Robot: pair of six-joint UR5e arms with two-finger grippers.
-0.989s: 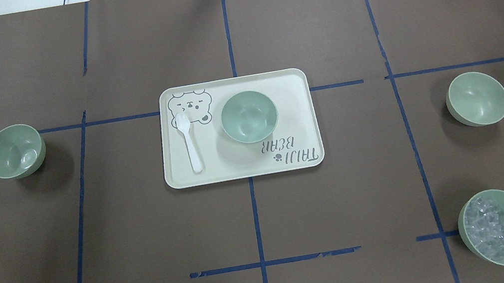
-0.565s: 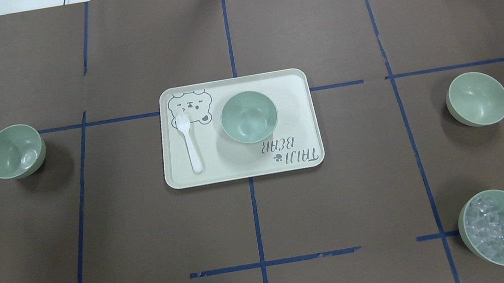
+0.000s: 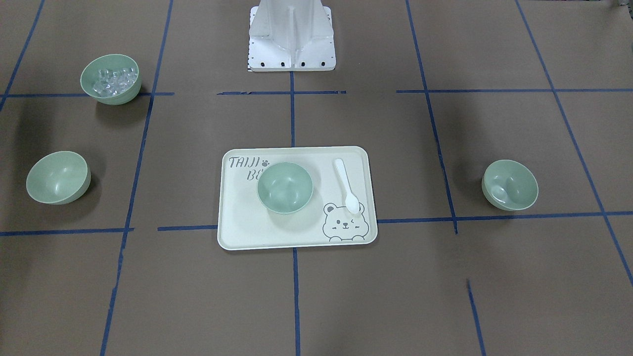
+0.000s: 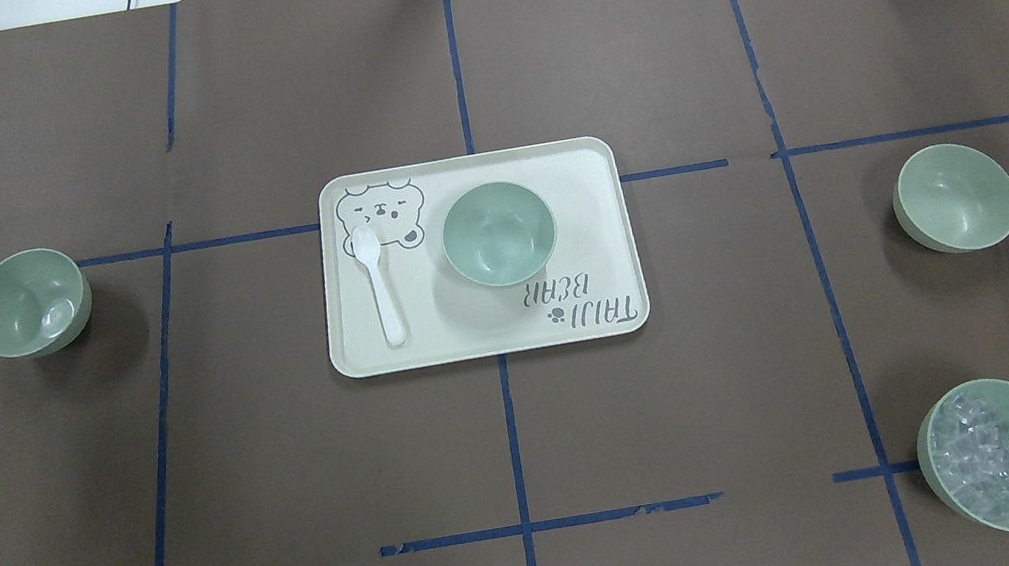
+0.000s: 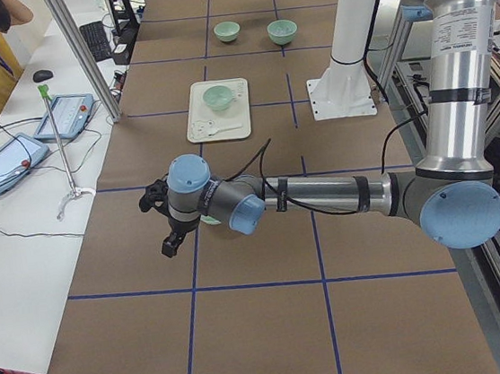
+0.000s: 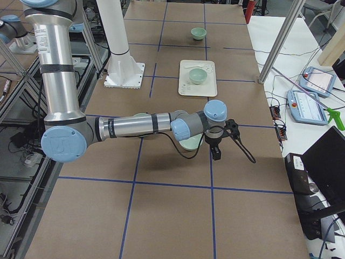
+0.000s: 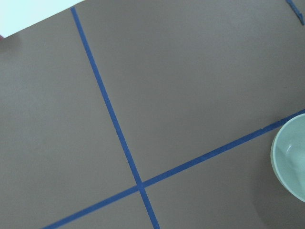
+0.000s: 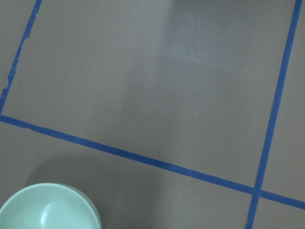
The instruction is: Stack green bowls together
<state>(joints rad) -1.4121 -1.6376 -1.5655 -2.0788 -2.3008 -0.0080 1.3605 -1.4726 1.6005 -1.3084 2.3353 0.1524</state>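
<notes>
The green bowls stand apart, none stacked, each upright on a table (image 4: 688,416) covered in brown paper and crossed by blue tape (image 4: 512,444).

Taking the overhead view from left to right, the left-hand bowl (image 4: 29,303) sits alone on the paper. The left gripper (image 5: 159,222) hangs above the table close to it. This gripper shows only in the side view, so I cannot tell how far its fingers are parted, and nothing can be seen in them. Its wrist camera catches that bowl's rim (image 7: 291,160) at the picture's right edge.

At the centre lies a cream tray (image 4: 586,159) printed with a bear's face, a paw mark and the words "TAIJI BEAR". A white plastic spoon (image 4: 382,287) lies on the tray's left part, its head over the bear. The middle bowl (image 4: 498,233) stands on the tray just right of the spoon.

Well to the right is the right-hand bowl (image 4: 954,197), on bare paper. The right gripper (image 6: 223,141) hangs near it, and I cannot tell its finger spread either. Nearer the robot stands a like bowl of ice cubes (image 4: 998,456).
</notes>
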